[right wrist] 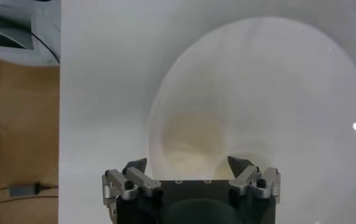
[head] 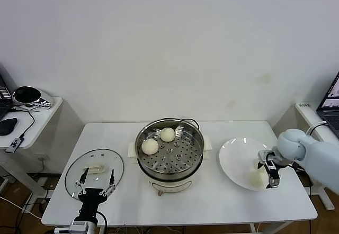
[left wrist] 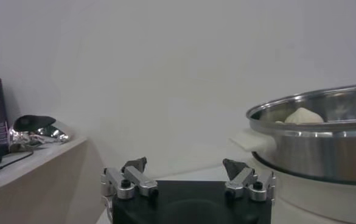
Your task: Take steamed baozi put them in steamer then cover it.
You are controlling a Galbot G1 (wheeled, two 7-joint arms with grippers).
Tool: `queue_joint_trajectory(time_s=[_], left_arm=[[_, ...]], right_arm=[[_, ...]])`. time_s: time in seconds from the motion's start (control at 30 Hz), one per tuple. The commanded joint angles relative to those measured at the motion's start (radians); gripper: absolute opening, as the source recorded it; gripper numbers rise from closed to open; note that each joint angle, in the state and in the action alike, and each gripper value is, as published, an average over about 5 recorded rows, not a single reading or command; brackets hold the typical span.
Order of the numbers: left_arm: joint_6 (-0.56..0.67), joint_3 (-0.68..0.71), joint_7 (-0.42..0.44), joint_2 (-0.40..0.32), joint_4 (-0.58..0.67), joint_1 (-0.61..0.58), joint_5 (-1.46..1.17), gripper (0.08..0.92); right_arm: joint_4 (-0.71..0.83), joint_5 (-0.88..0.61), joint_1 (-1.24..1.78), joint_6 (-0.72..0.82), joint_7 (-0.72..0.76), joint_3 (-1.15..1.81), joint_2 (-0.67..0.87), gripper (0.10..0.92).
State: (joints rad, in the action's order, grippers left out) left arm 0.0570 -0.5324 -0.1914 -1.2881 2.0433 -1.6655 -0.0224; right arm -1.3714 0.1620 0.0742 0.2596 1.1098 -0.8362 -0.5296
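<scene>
The steamer [head: 169, 152] stands mid-table on its white base, with two baozi [head: 150, 146] [head: 168, 134] on its perforated tray. A third baozi [head: 257, 178] lies on the white plate [head: 233, 149] at the right. My right gripper [head: 267, 171] hangs low over it, open, a finger on each side of the bun [right wrist: 193, 146]. The glass cover [head: 94, 170] lies flat at the table's left. My left gripper [head: 95, 183] hovers open at its near edge with nothing between its fingers. The left wrist view shows the steamer's wall [left wrist: 324, 140] and one bun [left wrist: 303, 115] over the rim.
A small side table [head: 32, 117] with a mouse, a cable and a shiny object stands to the left. A laptop [head: 331, 104] sits on a stand at the far right. The table's front edge runs just below both grippers.
</scene>
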Motion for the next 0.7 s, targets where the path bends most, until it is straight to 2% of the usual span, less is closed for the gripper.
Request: queue_joint_trajectory(time_s=[0.03, 0.4, 0.7], left_arm=[[0.001, 0.0, 0.0, 0.001, -0.003, 0.001, 0.0, 0.823], [0.002, 0.0, -0.002, -0.002, -0.005, 0.003, -0.001, 0.823], [0.004, 0.0, -0.003, 0.001, -0.004, 0.005, -0.001, 0.823]], right_arm=[[0.052, 0.02, 0.066, -0.004, -0.015, 0.052, -0.048, 0.798], [0.045, 0.011, 0.053, 0.012, -0.013, 0.048, -0.047, 0.633], [-0.012, -0.052, -0.065, 0.017, 0.013, -0.01, 0.01, 0.588]])
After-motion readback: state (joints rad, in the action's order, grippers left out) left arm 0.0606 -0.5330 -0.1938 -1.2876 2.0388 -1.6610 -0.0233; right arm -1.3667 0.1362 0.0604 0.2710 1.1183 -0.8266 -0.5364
